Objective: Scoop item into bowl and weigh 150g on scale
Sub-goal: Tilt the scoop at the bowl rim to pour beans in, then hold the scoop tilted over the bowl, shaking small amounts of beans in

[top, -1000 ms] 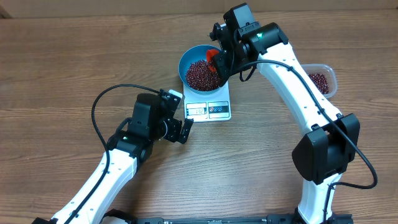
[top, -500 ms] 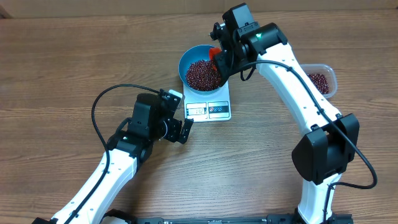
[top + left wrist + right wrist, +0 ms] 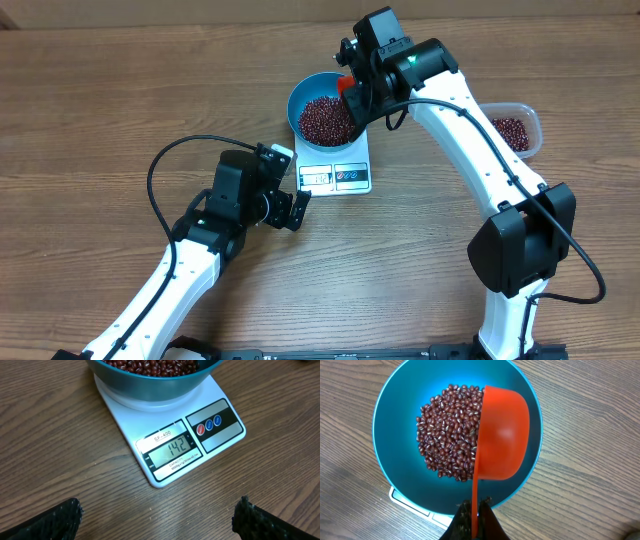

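The blue bowl [image 3: 322,108] [image 3: 395,475] [image 3: 150,385] stands on the white scale [image 3: 336,170] [image 3: 165,450], whose display reads 142. A heap of red-brown beans [image 3: 325,120] [image 3: 447,430] fills the bowl's middle. My right gripper [image 3: 476,507] [image 3: 352,98] is shut on the handle of an orange scoop [image 3: 502,435] [image 3: 345,85], which is turned on its side over the bowl's right half, its back toward the wrist camera. My left gripper [image 3: 157,517] [image 3: 290,205] stands open just in front of the scale, nothing between its fingers.
A clear plastic tub [image 3: 515,130] holding more beans sits at the right, partly behind the right arm. The left arm's black cable [image 3: 165,160] loops over the wooden table [image 3: 100,90].
The right gripper has kept the orange scoop in about the same place over the bowl. The left arm has not moved.
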`<control>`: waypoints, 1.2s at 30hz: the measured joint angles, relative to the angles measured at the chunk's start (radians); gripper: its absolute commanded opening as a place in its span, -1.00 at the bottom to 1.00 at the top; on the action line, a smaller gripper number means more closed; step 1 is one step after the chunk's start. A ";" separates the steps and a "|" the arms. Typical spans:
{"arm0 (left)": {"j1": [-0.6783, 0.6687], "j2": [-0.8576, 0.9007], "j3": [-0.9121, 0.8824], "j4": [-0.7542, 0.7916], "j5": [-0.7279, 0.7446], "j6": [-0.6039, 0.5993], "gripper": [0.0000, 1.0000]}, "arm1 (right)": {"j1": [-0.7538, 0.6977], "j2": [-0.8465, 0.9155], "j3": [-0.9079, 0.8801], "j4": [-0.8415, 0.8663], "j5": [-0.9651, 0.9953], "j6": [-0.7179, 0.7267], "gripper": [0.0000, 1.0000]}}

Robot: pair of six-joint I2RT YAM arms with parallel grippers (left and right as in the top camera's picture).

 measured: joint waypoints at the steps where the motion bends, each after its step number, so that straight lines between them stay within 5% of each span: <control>1: 0.000 0.000 0.000 0.000 0.000 0.000 0.99 | 0.000 0.000 0.000 0.000 0.000 0.000 -0.93; 36: 0.000 0.000 0.000 0.000 0.000 0.000 0.99 | -0.005 0.000 0.000 -0.010 -0.089 -0.019 -0.93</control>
